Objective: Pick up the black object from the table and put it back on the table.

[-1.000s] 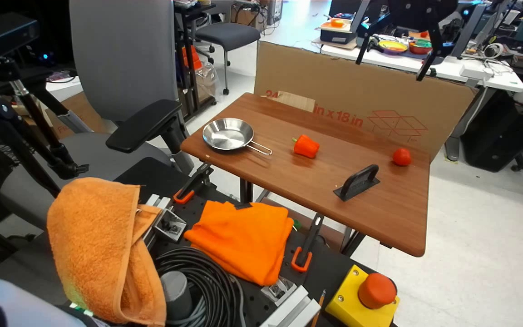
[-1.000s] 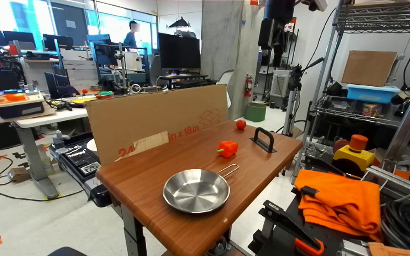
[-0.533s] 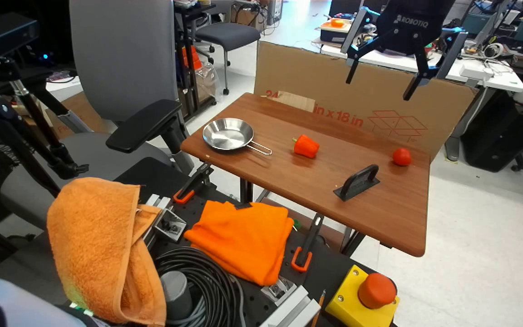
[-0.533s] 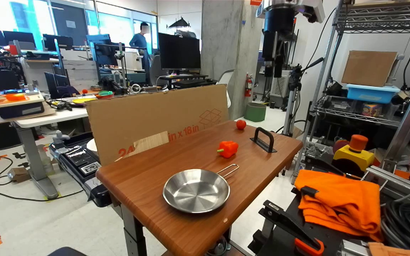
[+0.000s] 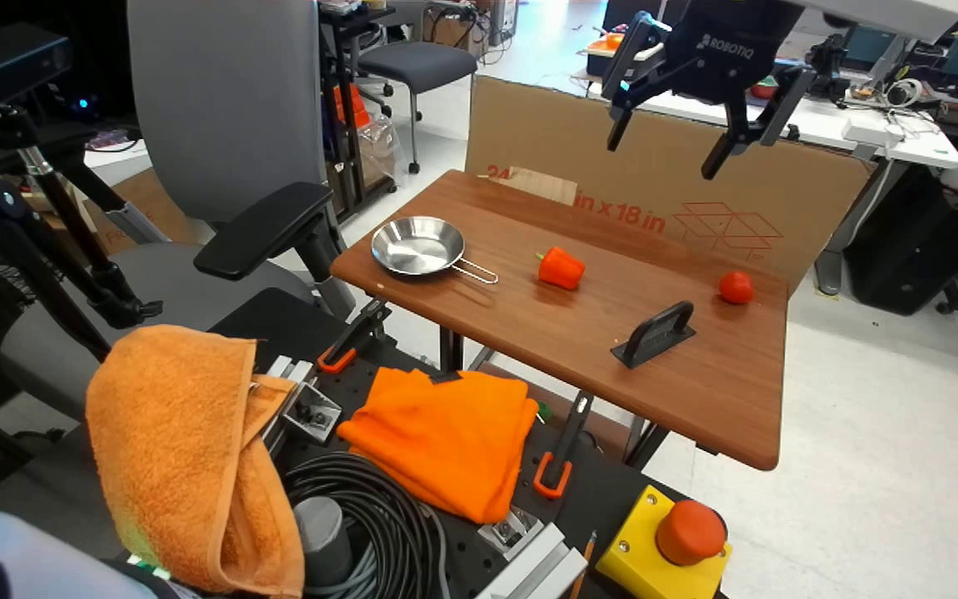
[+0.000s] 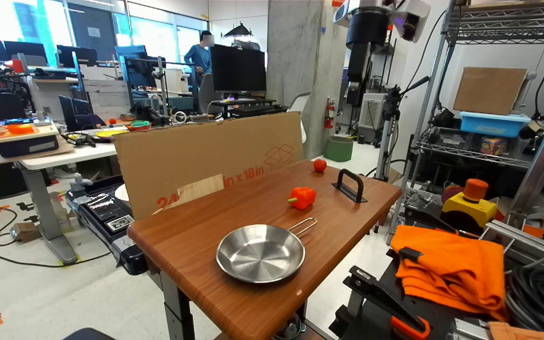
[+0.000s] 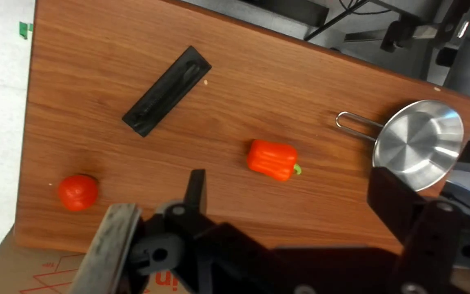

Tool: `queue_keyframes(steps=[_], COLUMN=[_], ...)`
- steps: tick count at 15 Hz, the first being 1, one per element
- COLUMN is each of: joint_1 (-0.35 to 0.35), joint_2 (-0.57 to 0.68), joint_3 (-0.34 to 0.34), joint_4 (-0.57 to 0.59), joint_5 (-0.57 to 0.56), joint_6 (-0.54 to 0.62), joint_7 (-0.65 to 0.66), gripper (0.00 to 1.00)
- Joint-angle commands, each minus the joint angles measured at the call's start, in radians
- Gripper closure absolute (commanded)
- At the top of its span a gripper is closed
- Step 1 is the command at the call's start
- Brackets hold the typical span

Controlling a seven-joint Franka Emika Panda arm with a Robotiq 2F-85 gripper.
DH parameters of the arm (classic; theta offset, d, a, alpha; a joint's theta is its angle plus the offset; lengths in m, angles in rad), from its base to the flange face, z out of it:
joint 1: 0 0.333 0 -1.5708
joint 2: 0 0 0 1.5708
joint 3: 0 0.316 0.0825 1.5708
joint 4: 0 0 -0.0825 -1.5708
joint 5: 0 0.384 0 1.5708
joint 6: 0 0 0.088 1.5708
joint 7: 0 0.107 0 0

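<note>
the black object [image 7: 166, 92] stands on the table [image 7: 320, 98], near its edge. the fingers [image 5: 719, 158] hang above the table, spread well apart with nothing between them. this looks like the approach before the pick-up, though a finished put-down could look the same. the next move likely calls for shifting over the black object, turning so the fingers straddle its slim grip [image 6: 352, 174], then coming down before they close.

the wrist view looks from above: it shows how the black object lies aslant to the table's edge, but flattens its height. in an exterior view the grip rises as a hollow arch from a flat base [image 6: 349, 192]. there the fingers overlap, so their gap cannot be read, while the wrist view shows it plainly. the pan [image 6: 260, 255], partly behind a finger in the wrist view, is whole in both exterior views.
</note>
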Motion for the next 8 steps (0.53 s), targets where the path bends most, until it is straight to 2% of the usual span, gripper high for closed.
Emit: queue_keyframes(steps=[1,5,8], joint_1=[-0.001,0.002,0.002], joint_2=[-0.005,0.020,0.043], joint_3=[0.001,-0.006,-0.004], joint_4=[-0.034,-0.024,-0.014], joint_5=[-0.076,-0.231,-0.268], joint_6=[0.049,0.041,0.008], joint_7=[0.163,0.462,0.564], gripper=[0.00,0.00,0.00])
